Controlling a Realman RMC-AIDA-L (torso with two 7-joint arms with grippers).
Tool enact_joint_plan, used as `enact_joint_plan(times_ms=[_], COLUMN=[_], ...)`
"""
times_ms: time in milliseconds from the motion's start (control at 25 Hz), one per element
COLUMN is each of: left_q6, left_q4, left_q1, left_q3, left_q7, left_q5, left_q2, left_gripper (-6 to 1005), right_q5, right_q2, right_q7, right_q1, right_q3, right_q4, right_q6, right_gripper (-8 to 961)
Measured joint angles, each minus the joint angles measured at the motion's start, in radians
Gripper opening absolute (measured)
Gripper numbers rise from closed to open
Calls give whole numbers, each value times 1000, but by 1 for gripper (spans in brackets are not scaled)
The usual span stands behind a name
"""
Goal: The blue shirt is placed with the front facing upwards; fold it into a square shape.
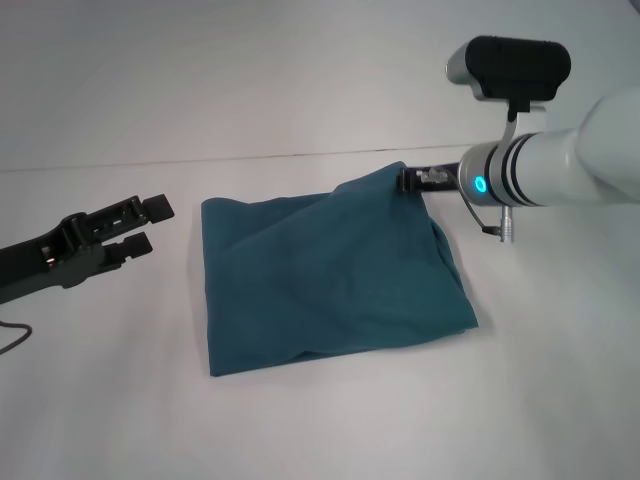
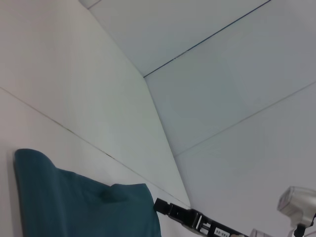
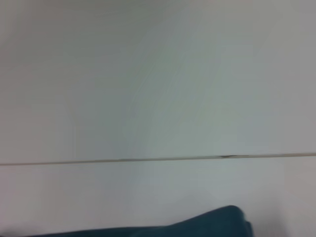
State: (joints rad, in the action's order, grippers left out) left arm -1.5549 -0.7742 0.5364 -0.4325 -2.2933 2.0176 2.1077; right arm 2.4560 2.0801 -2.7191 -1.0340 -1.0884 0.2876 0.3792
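Teal-blue cotton is lying folded into a rough rectangle in the middle of the white table (image 1: 100, 420): the blue shirt (image 1: 330, 275), its long axis running left to right, with the far right corner raised off the surface. No lettering, collar or label is showing on the upturned side, so nothing can be read there.

The right gripper (image 1: 408, 180) is meeting that lifted far right corner, reaching in from the right; it appears to be pinching the fabric, though the fingertips themselves are hidden by the cloth. The left gripper (image 1: 150, 225) is hovering just beside the shirt's far left corner, apart from it, its two black fingers spread with nothing between them.

The left gripper is nearer the untouched left edge, which lies to the right of its fingers.
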Motion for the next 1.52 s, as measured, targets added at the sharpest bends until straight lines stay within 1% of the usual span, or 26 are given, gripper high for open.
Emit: enact_joint_plan(times_ms=[160, 280, 360, 440, 520, 560, 600, 680, 720, 920, 1000, 1120, 1200, 1320, 1400, 1520], left_q6=[5, 6, 6, 4, 2, 2, 2, 2, 2, 3, 3, 4, 5, 6, 6, 6], left_q4=[0, 0, 1, 1, 2, 4, 4, 5, 6, 6, 5, 5, 5, 5, 5, 6], left_q1=[2, 2, 0, -5, -12, -16, -17, -22, -26, -34, -35, -35, -33, -30, -29, -28], left_q3=[-1, -2, -2, -2, -4, -6, -6, -7, -5, -2, -2, -1, -2, -2, -2, -2], left_q7=[1, 2, 4, 4, 3, 0, -1, -4, -5, -5, -5, -5, -6, -6, -6, -6], left_q5=[-3, -5, -5, -5, 0, 3, 3, 4, 4, 5, 5, 6, 6, 5, 2, 0], left_q2=[0, 0, 0, 0, -2, -4, -4, -6, -7, -8, -8, -8, -8, -8, -8, -8], left_gripper=[933, 933, 933, 933, 933, 933, 932, 932, 932, 933, 932, 931, 931, 930, 931, 931], right_q5=[2, 10, 7, 3, 0, -12, -12, -54, -86, -261, -284, -288, -276, -232, -196, -161], right_q2=[-10, -13, -15, -16, -12, -6, -6, -9, -14, -53, -65, -81, -89, -103, -108, -110], right_q7=[-4, -9, -14, -19, -20, -14, -14, 4, 19, 93, 97, 92, 86, 81, 67, 48], right_q1=[-7, 3, 28, 75, 122, 171, 171, 205, 220, 268, 280, 295, 299, 297, 296, 299], right_q3=[-4, -2, 1, 7, 20, 37, 37, 49, 53, 96, 112, 127, 129, 129, 131, 131], right_q4=[-21, -12, 46, 158, 270, 370, 370, 426, 441, 451, 452, 442, 412, 360, 346, 343], right_q6=[27, 50, 101, 200, 320, 431, 431, 531, 580, 812, 882, 939, 944, 925, 902, 876], right_gripper=[247, 248, 248, 248, 248, 248, 248, 249, 249, 251, 253, 253, 252, 251, 250, 249])
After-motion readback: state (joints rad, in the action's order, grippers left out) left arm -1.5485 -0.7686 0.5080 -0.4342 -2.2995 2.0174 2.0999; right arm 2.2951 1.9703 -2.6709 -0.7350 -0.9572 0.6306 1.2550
